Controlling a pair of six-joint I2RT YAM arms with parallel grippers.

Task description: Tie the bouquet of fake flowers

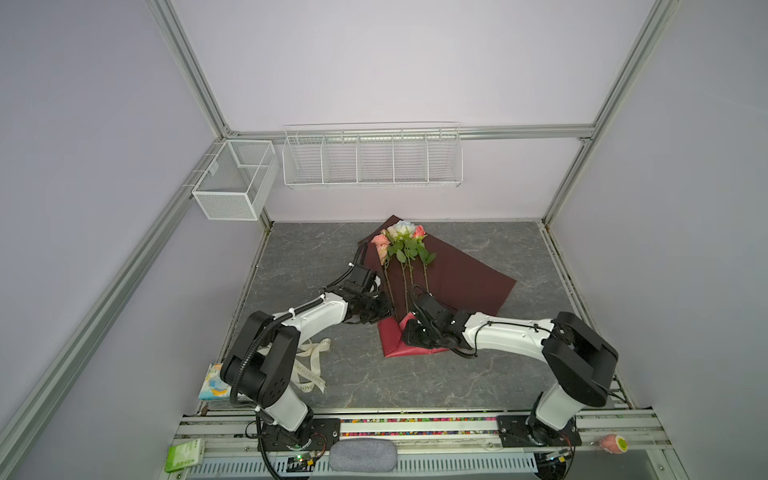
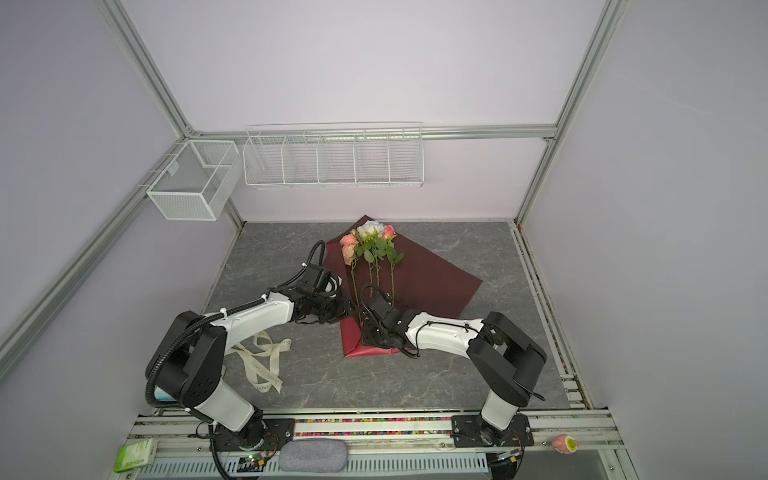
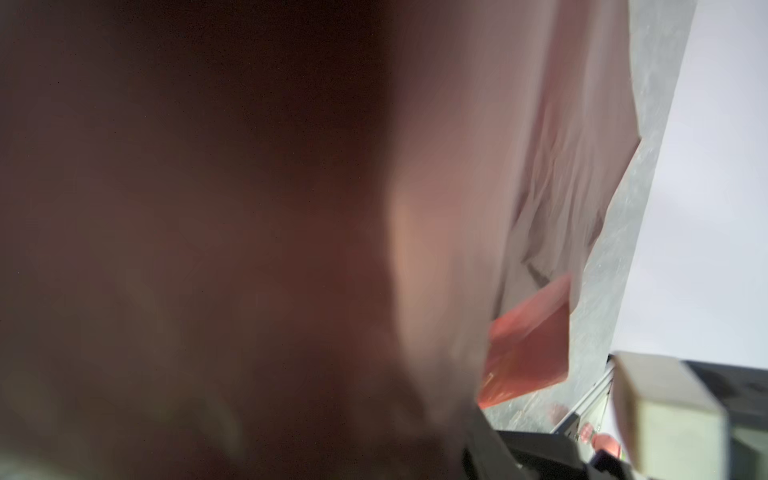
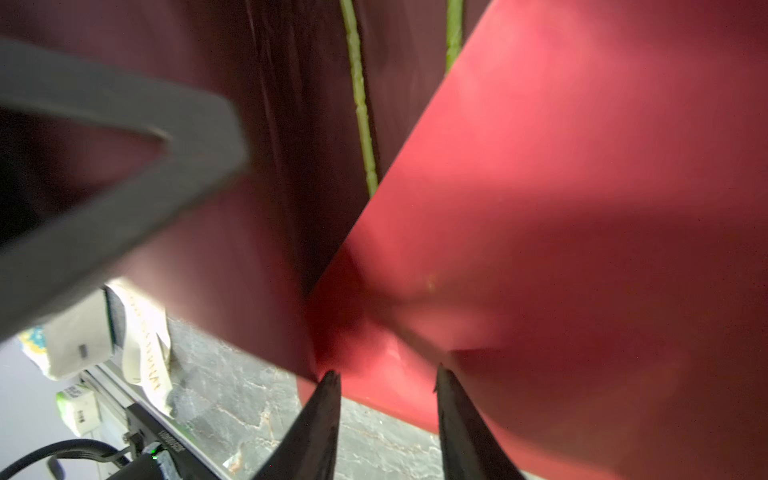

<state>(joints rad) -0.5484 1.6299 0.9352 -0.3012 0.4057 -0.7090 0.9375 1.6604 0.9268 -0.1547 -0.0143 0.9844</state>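
Right gripper [image 4: 384,374] sits part-open at the folded near corner of the red paper [image 1: 465,278], well right of the ribbon [image 2: 266,361]. The left gripper [image 1: 377,312] is between the two, and I can't tell its jaws, its camera is all blurry paper. Risk imo: that fold springs flat, or the loose stems [image 1: 405,286] roll apart. The bouquet of fake flowers [image 1: 405,249] lies beyond the ribbon, half-wrapped and untied, pink and white-blue blooms farthest.

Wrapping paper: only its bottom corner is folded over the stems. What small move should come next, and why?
Probably the left gripper should draw the left flap of the wrapping paper across the stems. The sheet lies open on the right, the right gripper sits at the folded bottom corner, and the ribbon lies unused beside the left arm.
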